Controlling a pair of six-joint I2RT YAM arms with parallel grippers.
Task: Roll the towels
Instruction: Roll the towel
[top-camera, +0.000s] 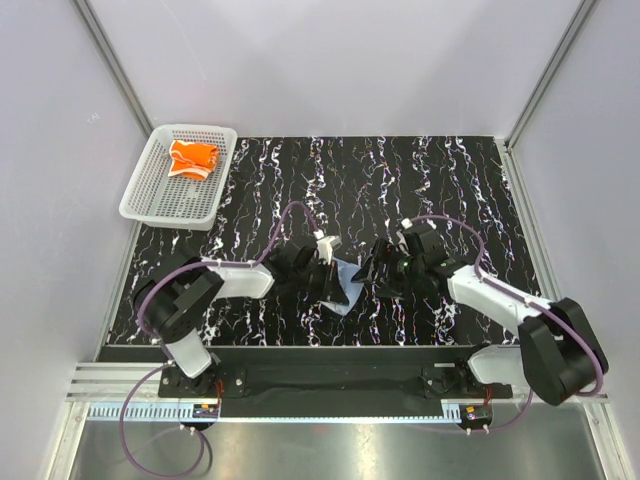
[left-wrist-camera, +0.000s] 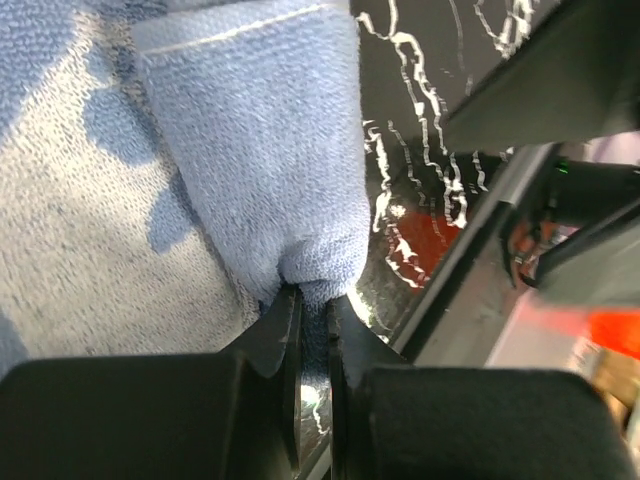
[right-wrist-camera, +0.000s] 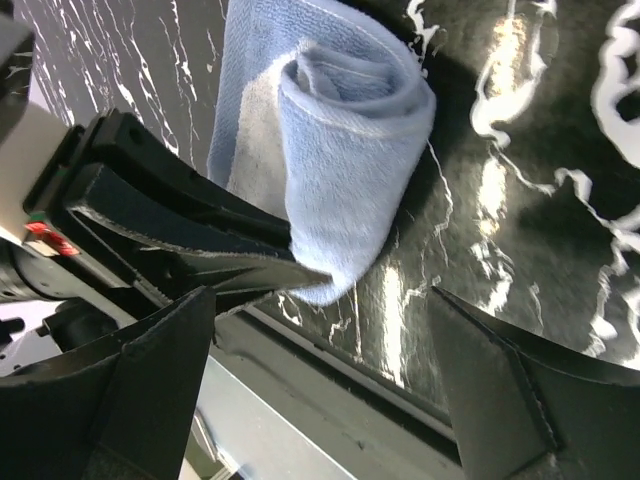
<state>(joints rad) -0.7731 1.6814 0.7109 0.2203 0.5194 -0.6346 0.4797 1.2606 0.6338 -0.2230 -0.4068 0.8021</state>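
**Top external: blue towel half rolled at centre, orange one sitting in the basket**

At the far left the basket (top-camera: 150, 192) is sitting on the table (top-camera: 450, 170), and the orange towel (top-camera: 193, 158) is lying inside it, well apart from both my arms. From here I cannot tell whether it is rolled or only bunched.

Moving right, my left gripper (top-camera: 340, 293) is pinching one end of the blue towel (top-camera: 350, 270), with its jaws almost together on the cloth. The towel is lying on the table near the front edge, between my two grippers. In the left wrist view the cloth is bulging out as a thick fold just past my fingers (left-wrist-camera: 285, 330), with a flat layer spreading beside it. In the right wrist view it is showing as a loose roll. The spiral is gaping at the far end, and a flat tail is not yet wound in.

Further right, my right gripper (top-camera: 368, 270) is standing as wide as it goes and holding nothing, its jaws straddling the table just beside the roll's near end.

I am judging this towel to be light, soft and limp. It is plush enough to squash under my pads, and a loose roll like this is likely to spring open if let go. The glossy table may be letting it slide rather than turn. I am thinking the best hold is across the roll's full thickness at an end, not on one outer layer.
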